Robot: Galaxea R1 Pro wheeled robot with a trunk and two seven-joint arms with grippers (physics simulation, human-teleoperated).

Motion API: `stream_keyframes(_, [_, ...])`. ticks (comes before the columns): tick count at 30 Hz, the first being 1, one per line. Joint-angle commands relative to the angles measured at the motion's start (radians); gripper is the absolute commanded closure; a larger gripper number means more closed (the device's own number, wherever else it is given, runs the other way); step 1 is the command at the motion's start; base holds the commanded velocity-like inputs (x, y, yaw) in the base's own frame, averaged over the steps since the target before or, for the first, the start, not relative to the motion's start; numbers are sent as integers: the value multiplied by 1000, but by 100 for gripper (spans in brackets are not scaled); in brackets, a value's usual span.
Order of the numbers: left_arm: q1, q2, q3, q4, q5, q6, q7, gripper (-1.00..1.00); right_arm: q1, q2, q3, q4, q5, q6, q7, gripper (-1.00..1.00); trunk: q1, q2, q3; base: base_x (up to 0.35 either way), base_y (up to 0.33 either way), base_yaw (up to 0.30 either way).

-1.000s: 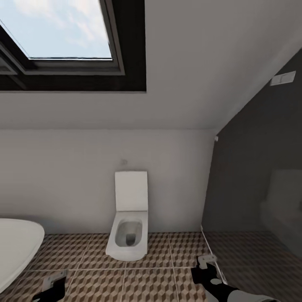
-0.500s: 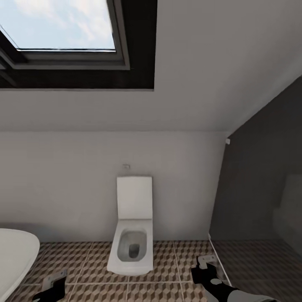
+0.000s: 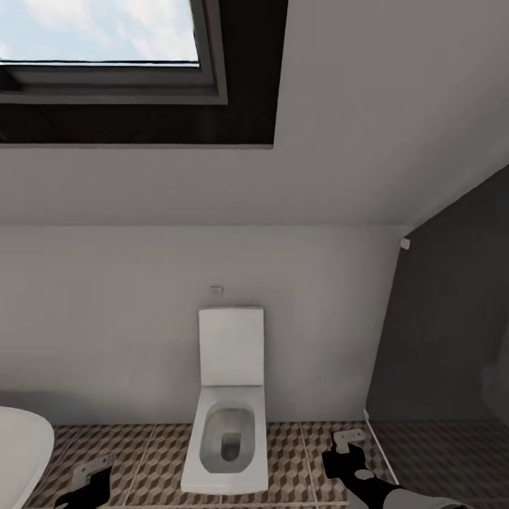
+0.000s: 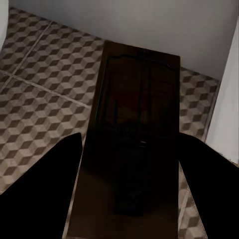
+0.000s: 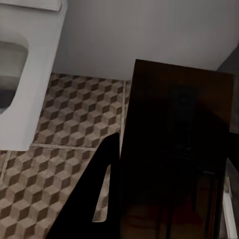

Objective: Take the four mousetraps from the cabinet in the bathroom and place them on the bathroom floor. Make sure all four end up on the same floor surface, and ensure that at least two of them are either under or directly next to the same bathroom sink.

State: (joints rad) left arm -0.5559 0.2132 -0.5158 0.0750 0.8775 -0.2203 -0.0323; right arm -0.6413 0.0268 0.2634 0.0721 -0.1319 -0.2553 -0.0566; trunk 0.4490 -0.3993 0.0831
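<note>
Mousetraps: one (image 4: 132, 144) clamped in left gripper (image 4: 129, 164), one (image 5: 177, 159) in right gripper (image 5: 169, 199) | view moved closer since a second ago; toilet (image 3: 226, 424) now 6 o'clock | sink not found yet.

white, grey and cube-print brown

white toilet (image 3: 230, 417) against a pale grey wall (image 3: 106, 318); bathroom floor (image 3: 297, 452) tiled in brown, beige and white cubes; dark brown mousetrap (image 4: 132, 144); charcoal side wall (image 3: 452, 318); blue sky in a black-framed skylight (image 3: 106, 42).
</note>
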Motion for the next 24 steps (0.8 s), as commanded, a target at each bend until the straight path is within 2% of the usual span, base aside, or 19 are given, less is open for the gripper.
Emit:
stream_keyframes(1, [-1,-1,-7,3,6,-4,-3,100,-1,1,9,5,-12,-7,1,100,1,-1,0,327,5,0])
stream_keyframes(6, [-1,-3,-8,3,6,-4,-3,100,-1,1,8,5,-12,-7,1,100,1,-1,0,184,1,0])
stream_keyframes(17, [-1,-5,-9,3,6,-5,-3,100,-1,1,9,5,-11,-7,-2,100,1,-1,0,17,0,0])
stream_keyframes(24, [-1,-5,-9,3,6,-4,-3,100,-1,1,9,5,-10,-7,-2,100,1,-1,0,244,0,0])
